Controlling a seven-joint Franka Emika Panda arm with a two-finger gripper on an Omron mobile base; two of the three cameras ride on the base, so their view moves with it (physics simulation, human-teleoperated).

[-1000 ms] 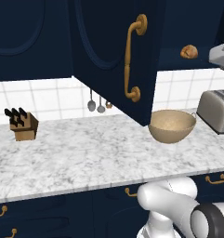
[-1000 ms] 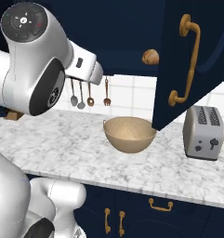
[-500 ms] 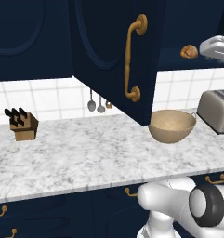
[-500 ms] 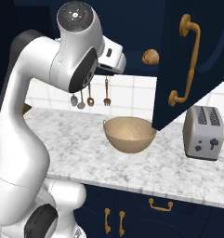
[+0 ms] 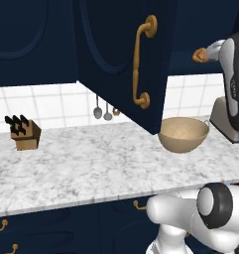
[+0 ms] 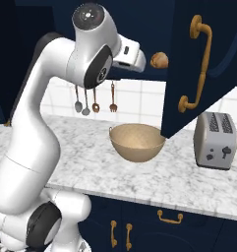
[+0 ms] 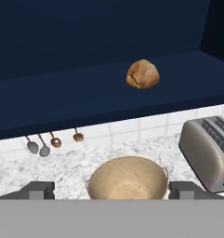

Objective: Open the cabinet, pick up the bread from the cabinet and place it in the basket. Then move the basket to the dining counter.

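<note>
While the pincer point(image 7: 111, 189) stands wide, the rounded golden-brown bread point(image 7: 142, 74) sits on the cabinet point(image 7: 85, 93) shelf.

Golden-brown bread point(image 7: 142, 74) – navy cabinet point(image 5: 122, 59) – tan basket point(image 6: 137, 141)

Cabinet point(image 6: 208, 64) door swung wide, shelf front clear; bread point(image 7: 142, 74) sits alone w/ free room round it. Basket point(image 7: 127, 179) below, top unobstructed; toaster point(image 7: 208, 151) just beside.
</note>
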